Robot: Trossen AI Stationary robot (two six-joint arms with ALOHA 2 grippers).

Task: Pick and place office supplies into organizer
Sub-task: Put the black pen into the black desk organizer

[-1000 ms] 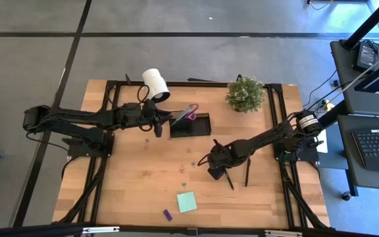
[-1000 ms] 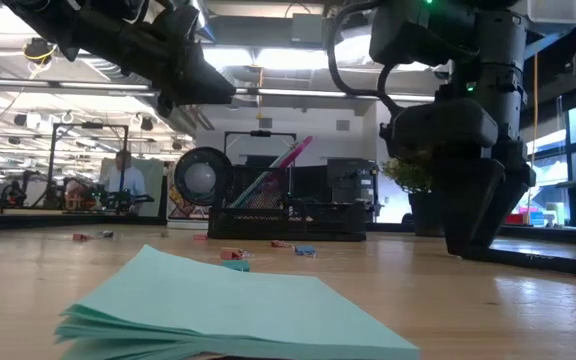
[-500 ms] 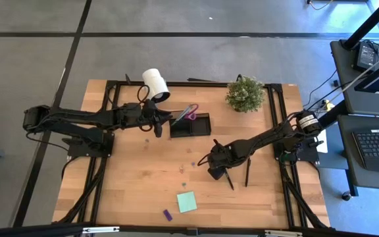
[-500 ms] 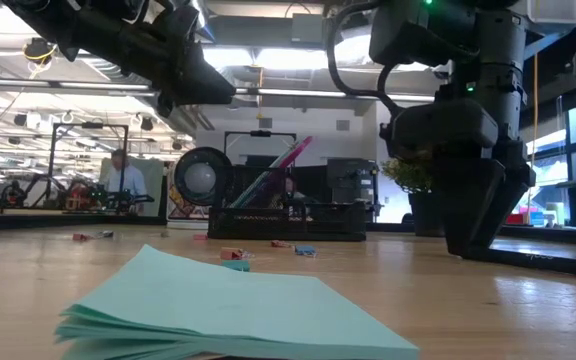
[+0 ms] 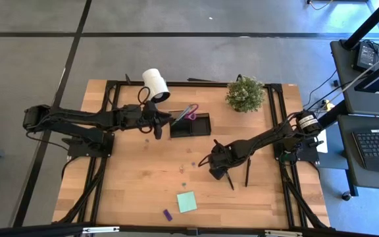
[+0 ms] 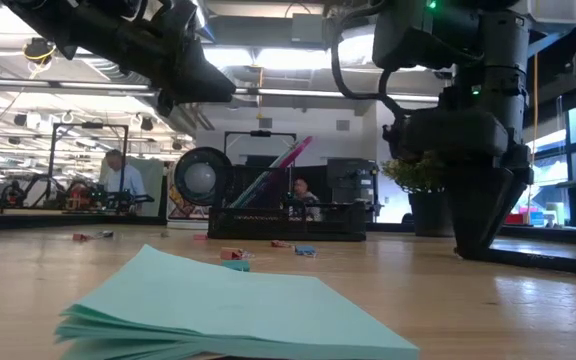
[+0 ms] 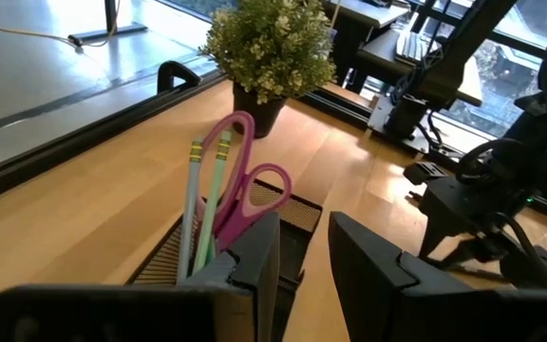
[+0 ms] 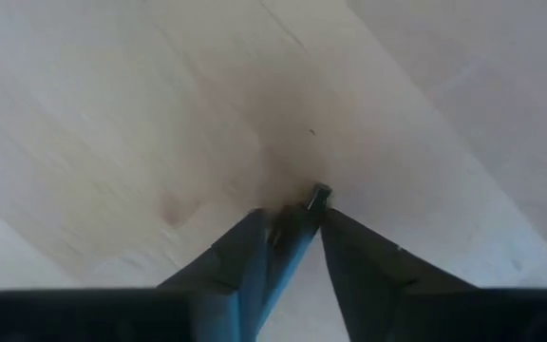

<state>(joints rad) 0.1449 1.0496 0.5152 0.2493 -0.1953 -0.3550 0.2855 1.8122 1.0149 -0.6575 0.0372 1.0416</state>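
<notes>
The black organizer [image 5: 199, 127] sits at the table's far middle, with the purple-handled scissors [image 7: 245, 185] and two pale pens [image 7: 198, 195] standing tilted in its taller section. My left gripper [image 5: 155, 128] hovers open and empty just left of it. My right gripper [image 5: 218, 172] is down at the table right of centre, closing on a black pen [image 5: 229, 182]. A second black pen [image 5: 247, 172] lies flat beside it on the right. The mint-green sticky pad [image 5: 187, 201] and the tiny purple piece [image 5: 167, 214] lie near the near edge. My right gripper has the black pen between its two fingers, close to one end [image 8: 318, 197], which pokes out just past the fingertips. The fingers come from above, pointing down at the tabletop. Whether the pen is off the wood I cannot tell.
A white roll [image 5: 155, 84] lies at the far edge behind my left arm, and a small green plant [image 5: 245, 94] stands right of the organizer. Tiny scraps [image 6: 293, 248] dot the table's middle. Bare wood lies between the organizer and the sticky pad.
My right gripper has shifted a little toward the table's right while staying low at the tabletop.
</notes>
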